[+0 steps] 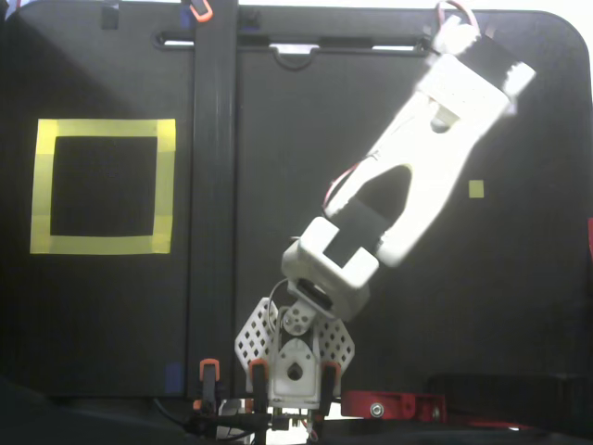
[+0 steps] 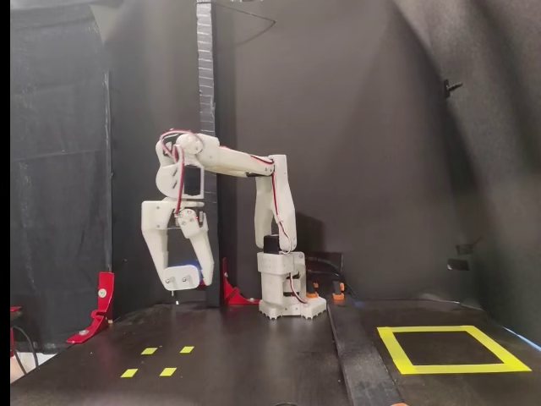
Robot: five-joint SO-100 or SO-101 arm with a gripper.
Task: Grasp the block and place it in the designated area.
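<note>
Fixed view from the side shows the white arm [image 2: 254, 169] reaching out to the left from its base [image 2: 287, 300]. The gripper [image 2: 182, 277] hangs down from the arm with its tips pointing at the floor. It is up in the air, well above the black table [image 2: 254, 355].

The block [image 2: 193, 272] sits between the two fingers, right at the tips. Only a bit of its blue shows past the white pad [image 2: 178, 277] in front of it. The fingers are pinching the block. The block is lifted off the table and touches nothing else.

Four small yellow squares [image 2: 157, 361] lie on the table below the gripper, nearer the camera. The area [image 2: 454, 348], a big yellow square with black inside, lies far off on the right side of the table. A red clamp [image 2: 97, 309] stands at the left edge.

From above, the arm [image 1: 408, 195] stretches up and to the right from its base [image 1: 295, 357]. The arm hides the gripper and the block in this view. One small yellow square [image 1: 476, 189] shows just right of the arm. The area [image 1: 102, 185] is on the left, well apart from the arm, past a dark strip [image 1: 213, 204].
</note>
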